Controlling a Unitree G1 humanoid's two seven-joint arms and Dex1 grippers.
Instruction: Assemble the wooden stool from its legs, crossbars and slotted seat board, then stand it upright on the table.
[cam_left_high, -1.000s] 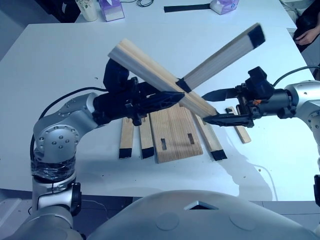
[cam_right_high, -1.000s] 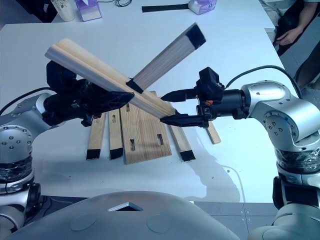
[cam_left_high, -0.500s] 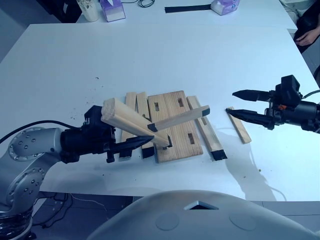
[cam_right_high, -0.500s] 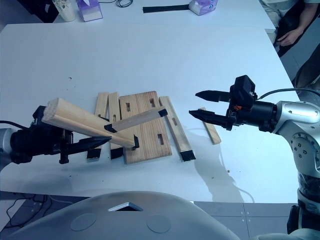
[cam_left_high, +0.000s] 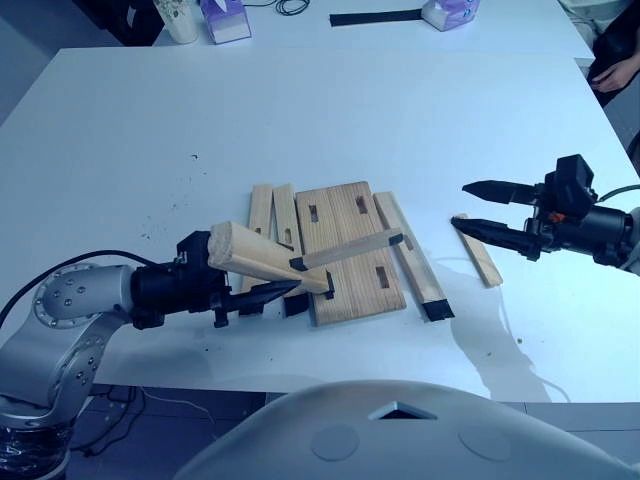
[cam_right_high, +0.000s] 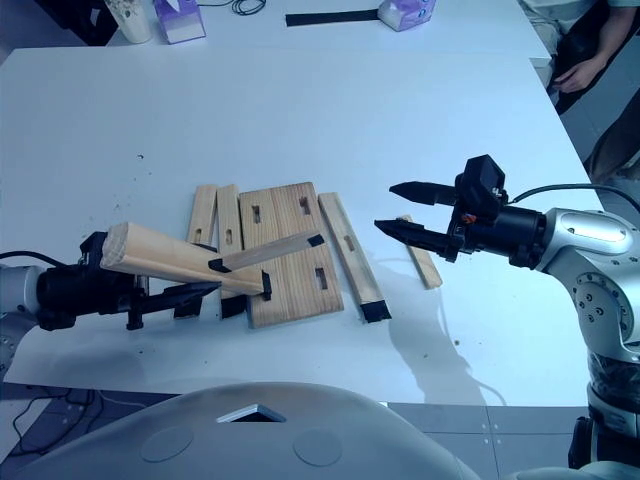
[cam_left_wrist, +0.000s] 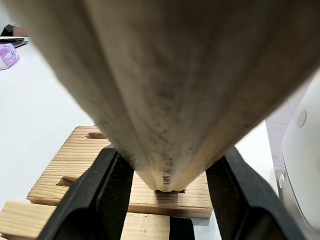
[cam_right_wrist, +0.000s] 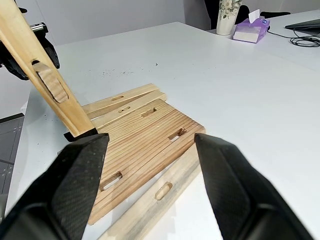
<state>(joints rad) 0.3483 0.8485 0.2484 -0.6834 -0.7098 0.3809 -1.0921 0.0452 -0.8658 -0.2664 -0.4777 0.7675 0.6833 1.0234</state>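
Slotted seat board flat on the white table, leg with a crossbar pegged in, clamped in my left gripper over the board's near left corner, loose legs flanking the board, short crossbar near my right gripper, its fingers spread wide.

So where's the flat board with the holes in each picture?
Left eye view: seat board in the middle.
Right eye view: slightly left of middle.
Left wrist view: just beyond the held leg.
Right wrist view: between the open fingers.
Shared landmark: the held leg.
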